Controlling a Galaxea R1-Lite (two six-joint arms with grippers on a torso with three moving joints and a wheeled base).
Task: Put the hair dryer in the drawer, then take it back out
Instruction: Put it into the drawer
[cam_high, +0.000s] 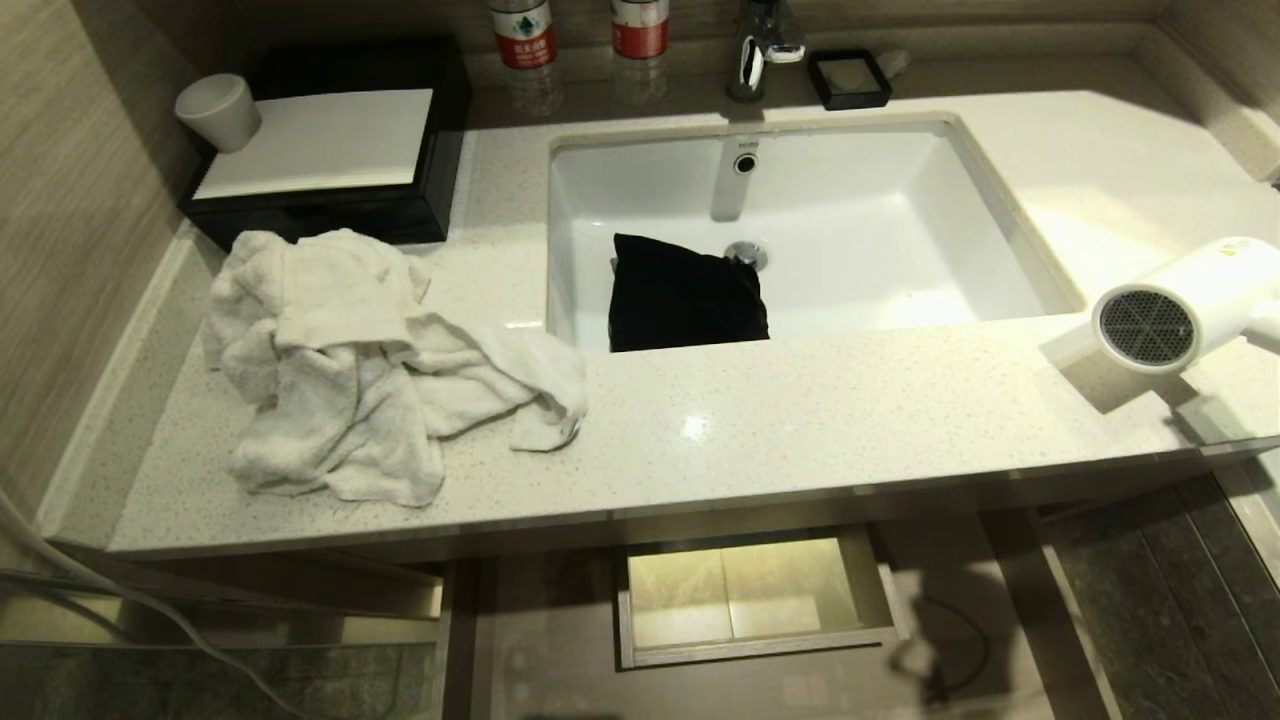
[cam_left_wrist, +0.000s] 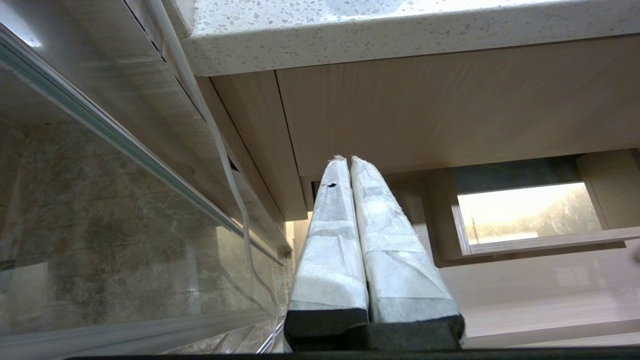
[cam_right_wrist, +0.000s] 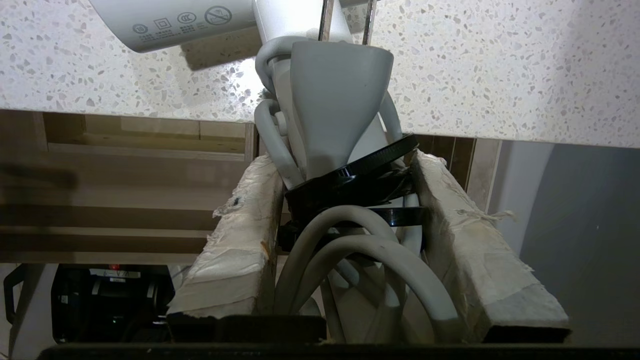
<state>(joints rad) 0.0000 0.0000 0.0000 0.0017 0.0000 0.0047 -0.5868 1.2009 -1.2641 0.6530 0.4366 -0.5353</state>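
Note:
The white hair dryer (cam_high: 1180, 305) hangs just above the right end of the counter, its grey mesh grille facing me. My right gripper (cam_right_wrist: 345, 165) is shut on the hair dryer (cam_right_wrist: 330, 90), gripping its handle, where the coiled cord is bound with black ties. In the head view that gripper is out of sight. Below the counter the drawer (cam_high: 540, 630) stands pulled open, pale inside, with a boxed cut-out in its middle. My left gripper (cam_left_wrist: 348, 159) is parked low under the counter's left side, shut and empty.
A crumpled white towel (cam_high: 380, 370) lies on the counter's left. A black cloth (cam_high: 685, 295) sits in the sink (cam_high: 900, 200). A black tissue box (cam_high: 330, 150), a cup (cam_high: 218, 110), two bottles and the faucet (cam_high: 760, 45) stand at the back. A glass panel (cam_left_wrist: 100, 225) is beside the left arm.

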